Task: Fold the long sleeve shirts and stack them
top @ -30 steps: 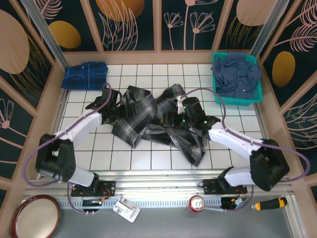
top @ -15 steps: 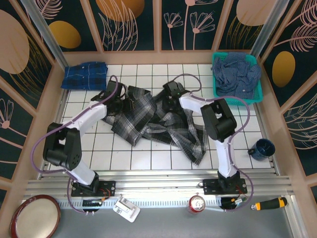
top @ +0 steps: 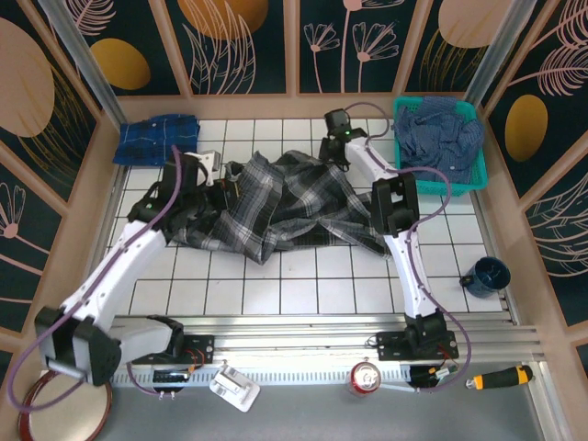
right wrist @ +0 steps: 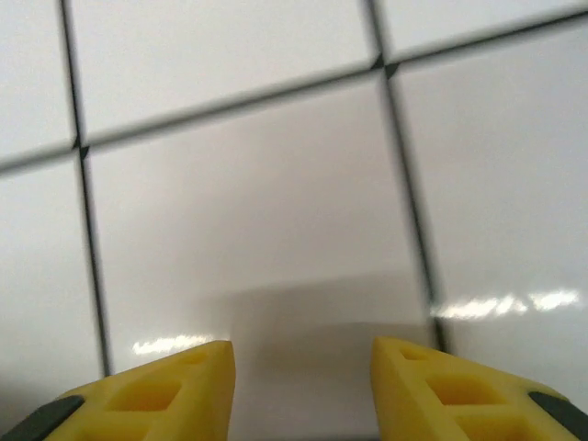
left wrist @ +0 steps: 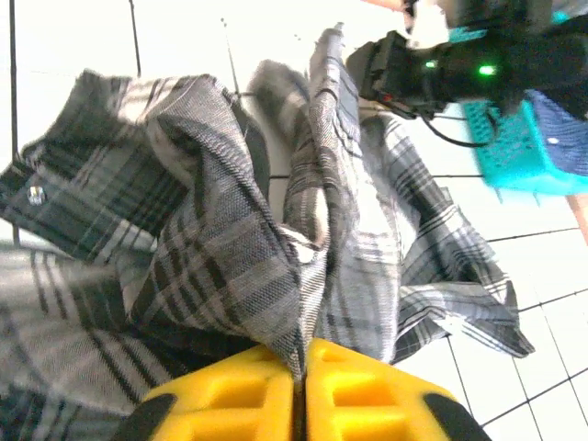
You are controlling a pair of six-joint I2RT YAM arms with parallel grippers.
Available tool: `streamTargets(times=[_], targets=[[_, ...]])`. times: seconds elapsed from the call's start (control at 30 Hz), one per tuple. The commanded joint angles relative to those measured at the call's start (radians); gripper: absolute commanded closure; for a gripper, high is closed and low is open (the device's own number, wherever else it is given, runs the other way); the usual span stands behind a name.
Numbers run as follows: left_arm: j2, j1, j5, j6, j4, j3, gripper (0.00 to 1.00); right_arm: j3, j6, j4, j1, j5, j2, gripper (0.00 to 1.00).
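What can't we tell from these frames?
- Top view: the grey plaid shirt is crumpled; sleeves and collar lost in folds.
- Left wrist view: how much cloth the left hand pinches, cut by the bottom edge.
- Top view: red plate, cut by the corner, under the left arm.
- Right wrist view: tiles blurred.

Front rows: bare tiles point(top: 276, 294) between the arm bases — open passage.
Centre: grey plaid shirt point(top: 276, 207) sprawls rumpled across the middle.
Back left: folded blue plaid shirt point(top: 158, 138).
Back right: teal basket point(top: 443, 188), heaped with a navy shirt point(top: 441, 138).
Sides: left arm point(top: 129, 257) slants inward; right arm point(top: 408, 265) runs front to back — both bar crossing.
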Motion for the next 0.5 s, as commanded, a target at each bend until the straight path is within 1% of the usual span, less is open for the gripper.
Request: streamTargets(times=[0.0,0.07,0.1,0.17,0.23,0.3,0.37,0.4,0.47], targets=[[-0.067,0.006,-0.041,-0.009,-0.015,-0.005,0.69,0.133,-0.015,-0.211,-0.020,-0.006,-0.001,0.50],[-0.030,0.006,-0.069,-0.005,-0.021,-0.016,0.42,0.014,-0.027,-0.173,0.016,-0.023,-0.128,0.43],[0.004,0.006,-0.072,-0.006,-0.028,-0.015,0.36,-0.100,-0.034,-0.111,0.043,-0.031,-0.220,0.40],[0.066,0.007,-0.127,-0.027,-0.061,-0.001,0.29,-0.313,-0.024,0.011,0.096,-0.056,-0.386,0.37],[0.108,0.009,-0.226,-0.052,-0.098,0.023,0.24,-0.536,0.003,0.128,0.162,-0.104,-0.551,0.35],[0.140,0.018,-0.308,-0.074,-0.127,0.051,0.14,-0.706,0.025,0.213,0.244,-0.133,-0.664,0.32],[0.171,0.027,-0.335,-0.074,-0.121,0.064,0.09,-0.834,0.050,0.301,0.332,-0.162,-0.734,0.31],[0.201,0.032,-0.338,-0.074,-0.118,0.074,0.09,-0.909,0.069,0.362,0.383,-0.183,-0.763,0.29],[0.279,0.048,-0.362,-0.083,-0.130,0.106,0.09,-1.015,0.121,0.468,0.451,-0.230,-0.786,0.29]])
